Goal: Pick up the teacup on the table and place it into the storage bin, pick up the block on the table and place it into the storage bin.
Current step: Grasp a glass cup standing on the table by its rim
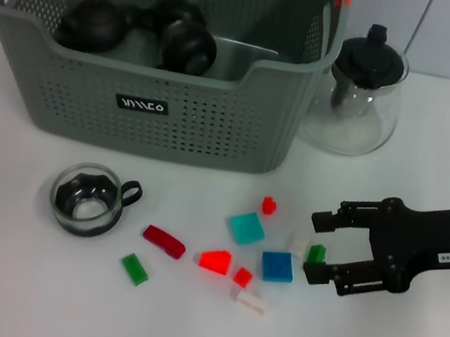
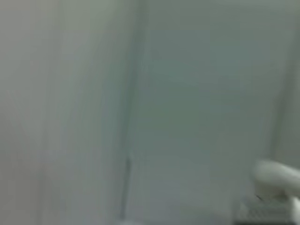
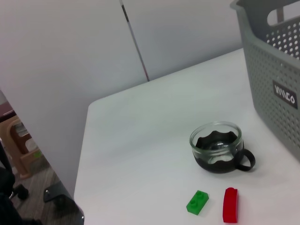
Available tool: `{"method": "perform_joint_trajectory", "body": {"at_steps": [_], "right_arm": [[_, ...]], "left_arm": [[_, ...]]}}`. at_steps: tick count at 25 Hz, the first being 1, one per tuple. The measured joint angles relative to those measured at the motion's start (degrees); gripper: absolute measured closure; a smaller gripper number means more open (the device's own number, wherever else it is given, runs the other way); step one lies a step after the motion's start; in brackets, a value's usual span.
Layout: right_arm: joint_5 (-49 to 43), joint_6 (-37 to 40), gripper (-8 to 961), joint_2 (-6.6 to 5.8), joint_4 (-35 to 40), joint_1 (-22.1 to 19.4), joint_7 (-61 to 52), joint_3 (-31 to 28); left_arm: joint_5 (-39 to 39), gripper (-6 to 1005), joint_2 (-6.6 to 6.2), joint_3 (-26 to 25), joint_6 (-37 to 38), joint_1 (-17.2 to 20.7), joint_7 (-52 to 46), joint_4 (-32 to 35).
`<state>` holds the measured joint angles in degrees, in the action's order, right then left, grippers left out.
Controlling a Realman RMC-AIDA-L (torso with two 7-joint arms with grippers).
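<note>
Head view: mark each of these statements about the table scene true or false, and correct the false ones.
1. The teacup is already inside the storage bin. False: it stands on the table in front of the bin.
2. The right gripper has its jaws open around a small green block. True.
3. The glass teapot lies tipped over in front of the bin. False: it stands upright beside the bin's right end.
4. Dark round items already lie in the bin. True.
5. The left gripper reaches over the blocks. False: it is not in the head view.
</note>
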<state>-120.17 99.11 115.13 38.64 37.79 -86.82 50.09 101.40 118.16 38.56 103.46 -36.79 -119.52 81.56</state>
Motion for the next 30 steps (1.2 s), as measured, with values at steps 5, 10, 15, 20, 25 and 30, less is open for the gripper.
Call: {"method": "perform_joint_trajectory", "body": {"at_steps": [5, 10, 15, 20, 25, 30], "right_arm": [[0.04, -0.07, 115, 0.39, -0.06, 0.26, -0.32, -0.74], [0.04, -0.42, 115, 0.67, -0.07, 0.54, -0.76, -0.96], [0.02, -0.98, 115, 0.91, -0.86, 0.58, -0.79, -1.06], [-0.16, -1.47, 116, 1.24, -1.17, 0.58, -1.14, -1.05], [-0.24, -1.69, 116, 1.34, -1.46, 0.49, -1.40, -1.05], [-0.07, -1.76, 115, 1.44, -1.47, 0.06, -1.57, -1.05]], "left_arm": [[3.35, 333, 2.75, 2.86, 5.88, 8.07, 8.22, 3.78], [14.80, 342, 5.98, 7.13, 6.13, 14.92, 16.04, 8.83], [26.74, 342, 6.31, 12.48, 5.42, 15.44, 16.68, 8.80], [37.91, 342, 6.42, 19.59, 1.08, 13.74, 15.53, 7.11], [48.06, 341, 6.45, 26.77, -6.03, 11.57, 12.94, 3.86], [52.37, 341, 6.46, 29.62, -11.09, 11.01, 12.18, 1.46]]}}
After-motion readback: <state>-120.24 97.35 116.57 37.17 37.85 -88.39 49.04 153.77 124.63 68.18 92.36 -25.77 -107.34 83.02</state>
